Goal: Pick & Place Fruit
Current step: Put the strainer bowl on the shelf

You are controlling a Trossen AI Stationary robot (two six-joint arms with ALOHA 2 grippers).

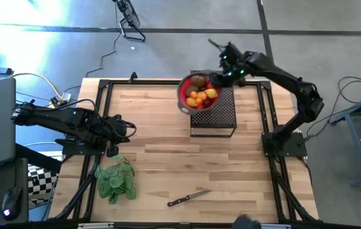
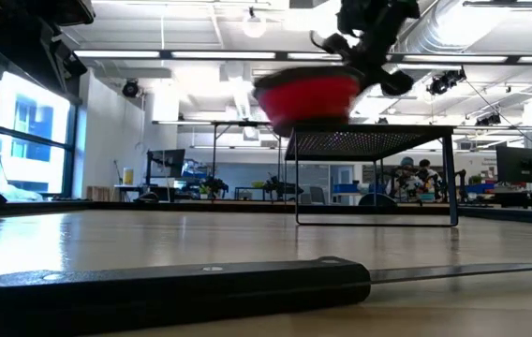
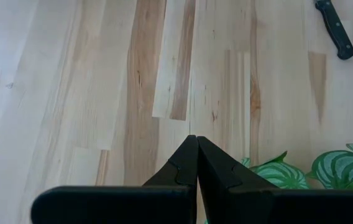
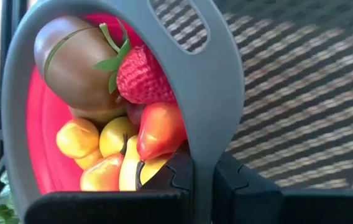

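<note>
Right fingers (image 4: 202,186) clamp the grey handle (image 4: 210,93) of the red bowl (image 1: 197,93), fruit (image 4: 127,118) heaped just beyond them, raised over the rack (image 1: 213,113). Keep the bowl level and move slowly, or the fruit may roll out. Left fingers (image 3: 197,168) closed, empty, over the surface (image 3: 102,81).

Two dark, jointed arms are seen. The left end effector (image 3: 196,177) is formed of two black, wedge-shaped fingers with notched inner edges. Small green lights are shown near the right end effector (image 1: 220,77).
</note>
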